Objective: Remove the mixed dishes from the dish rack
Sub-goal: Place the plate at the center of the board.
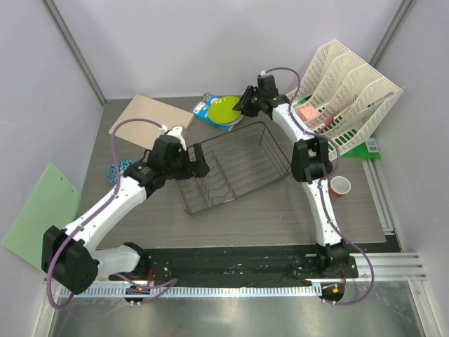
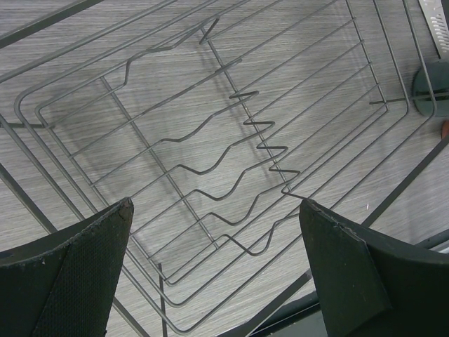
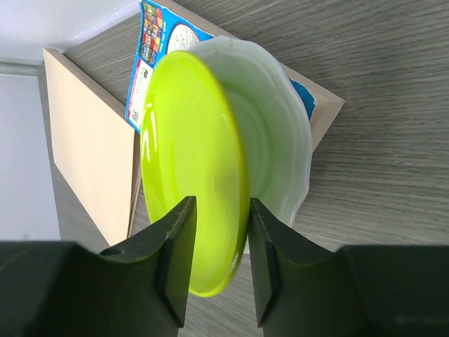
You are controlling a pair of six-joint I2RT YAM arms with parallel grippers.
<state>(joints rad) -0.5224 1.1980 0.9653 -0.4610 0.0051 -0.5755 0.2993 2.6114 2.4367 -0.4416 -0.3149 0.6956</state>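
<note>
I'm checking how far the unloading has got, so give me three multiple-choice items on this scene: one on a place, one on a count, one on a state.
1. Where is the lime-green plate?
A in the dish rack
B at the white plate, beyond the rack's far edge
C in a sink

2. How many dishes are in the dish rack?
A none
B one
C three

3. How is the left gripper?
A shut on a mug
B open above the rack
C shut on nothing

Answers:
1 B: the top view shows it outside the rack, and the right wrist view shows it at the white plate.
2 A: only bare wires show.
3 B: its fingers stand wide apart over the wires.
</note>
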